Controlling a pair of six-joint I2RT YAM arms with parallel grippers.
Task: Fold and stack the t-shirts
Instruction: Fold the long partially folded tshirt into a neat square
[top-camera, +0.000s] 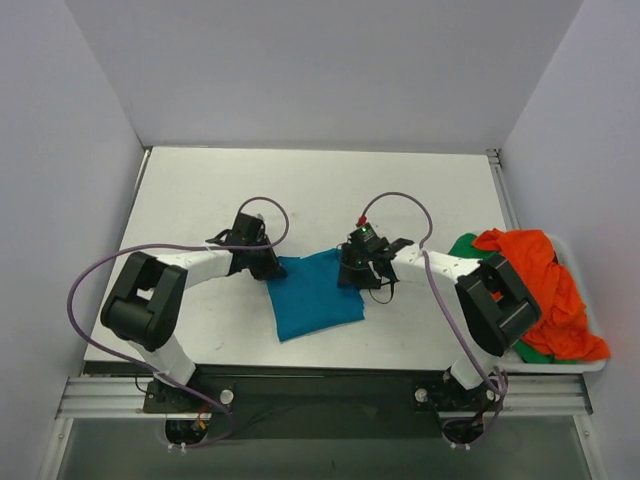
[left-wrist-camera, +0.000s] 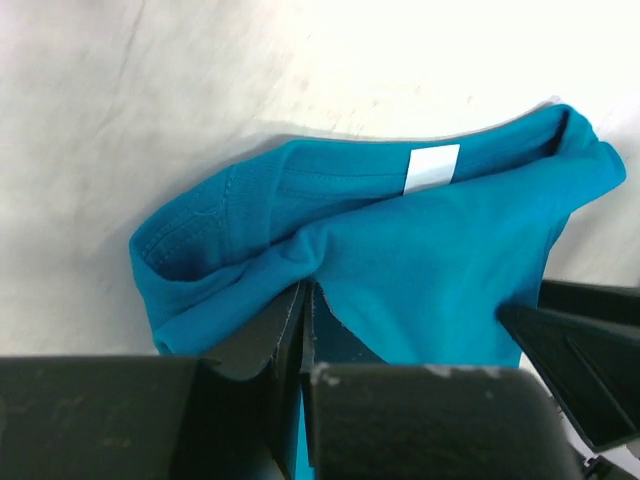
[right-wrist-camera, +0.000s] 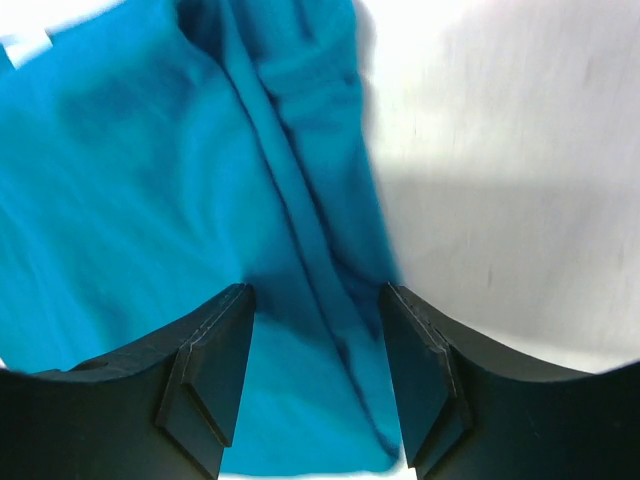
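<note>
In the middle of the surface the teal t-shirt lies folded up, left end effector pinching its left edge, jaws pressed together, right end effector partly open over the right edge. Orange-red t-shirt and green t-shirt sit heaped at the far right

No legible text, brand or number anywhere, one small white label on the inner neckline of the teal-blue t-shirt, ahead and right of the left gripper, its face apparently blank
</note>
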